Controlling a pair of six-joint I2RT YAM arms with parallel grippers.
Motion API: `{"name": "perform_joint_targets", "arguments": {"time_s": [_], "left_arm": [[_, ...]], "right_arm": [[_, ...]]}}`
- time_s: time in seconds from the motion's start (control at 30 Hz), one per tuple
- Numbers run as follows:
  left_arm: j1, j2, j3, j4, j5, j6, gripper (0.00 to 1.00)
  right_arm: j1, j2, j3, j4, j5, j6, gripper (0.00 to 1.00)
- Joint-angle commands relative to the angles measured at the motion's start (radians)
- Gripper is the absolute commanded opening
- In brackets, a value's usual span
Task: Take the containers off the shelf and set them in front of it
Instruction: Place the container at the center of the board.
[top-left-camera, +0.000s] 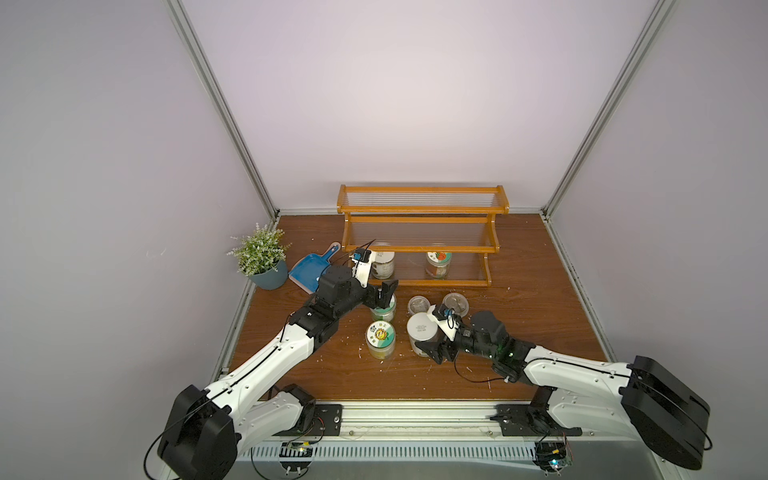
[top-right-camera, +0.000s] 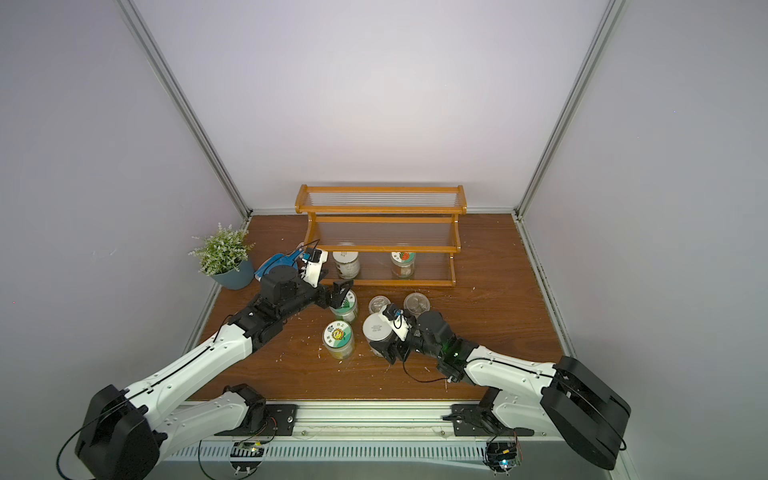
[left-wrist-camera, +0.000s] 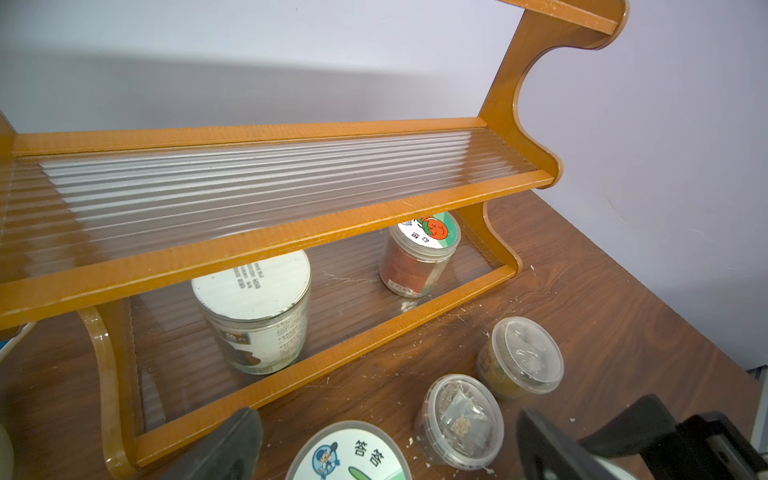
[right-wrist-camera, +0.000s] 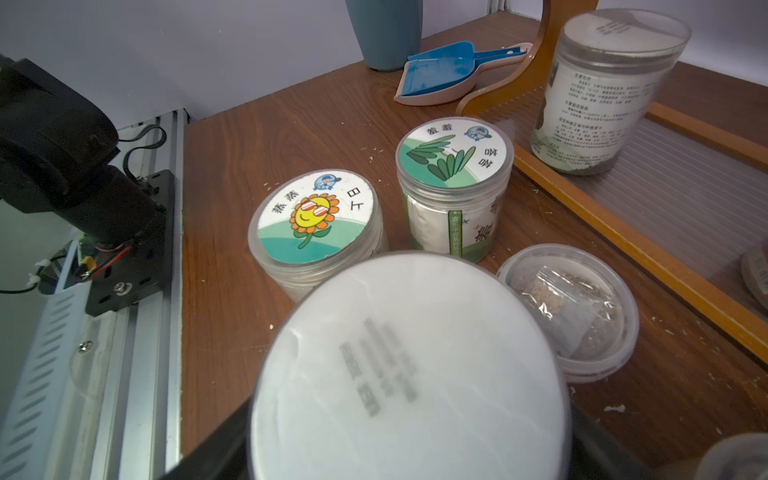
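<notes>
The shelf stands at the back; its bottom tier holds a white-lidded jar and a tomato-lidded jar. In front of it on the table stand a grass-lidded jar, a sunflower-lidded jar, two clear-lidded cups and a second white-lidded jar. My left gripper is open, its fingers above the grass-lidded jar without touching it. My right gripper is shut on the front white-lidded jar, which rests on the table.
A potted plant and a blue dustpan sit left of the shelf, close behind my left wrist. Grey walls enclose the table on three sides. A metal rail runs along the front edge.
</notes>
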Motion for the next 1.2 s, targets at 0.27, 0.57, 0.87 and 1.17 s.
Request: {"name": "perform_joint_targets", "arguments": {"time_s": [0.27,0.57,0.87,1.17], "left_arm": [[0.009,-0.001,0.014,-0.016,-0.008,0.01,0.99],[0.011,0.007,0.014,-0.02,-0.009,0.014,0.99],[0.01,0.012,0.015,-0.024,-0.01,0.018,0.99],[0.012,0.017,0.016,-0.02,-0.006,0.017,0.99]], "right_arm": [[0.012,0.066,-0.019,0.137,-0.008,-0.02,0.88],[0.014,0.125,-0.009,0.14,-0.02,-0.024,0.9],[0.012,0.064,-0.006,0.046,0.054,-0.059,0.98],[0.011,0.01,0.0,-0.011,0.079,-0.065,0.98]]}}
